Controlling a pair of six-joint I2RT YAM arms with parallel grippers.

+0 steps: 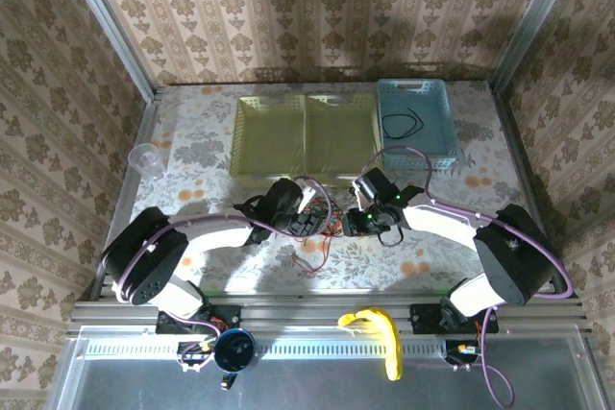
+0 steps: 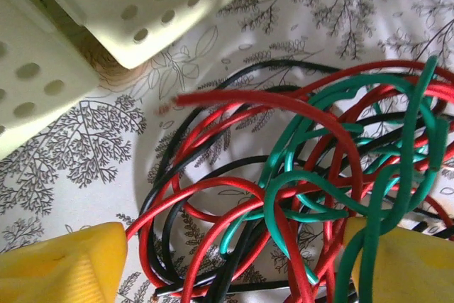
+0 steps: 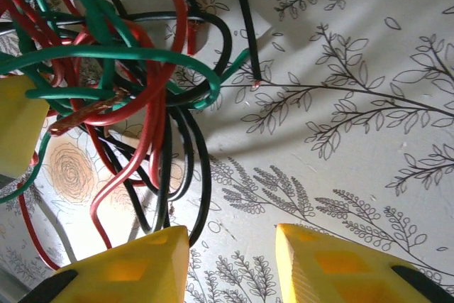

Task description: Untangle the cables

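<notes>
Red, green and black cables (image 2: 305, 175) are lying knotted in one heap on the flower-printed surface (image 2: 78, 147), just in front of the cream baskets (image 1: 269, 136). From above, the cables (image 1: 312, 254) are mostly being covered by the two wrist heads meeting over them, so single strands are hard to follow there (only a few red loops are poking out toward the near edge). In the left wrist view the left fingers (image 2: 64, 264) are standing well apart, with the heap sitting between and just beyond them. A green strand is crossing in front of the finger at the frame's right, and many loops are running off that edge. The right fingers (image 3: 128, 267) are only partly open, gripping nothing. The cables (image 3: 128, 69) are lying up and to the left of them, with black strands trailing down beside the left-hand finger. A bared copper end (image 3: 85, 115) is showing within the knot.
</notes>
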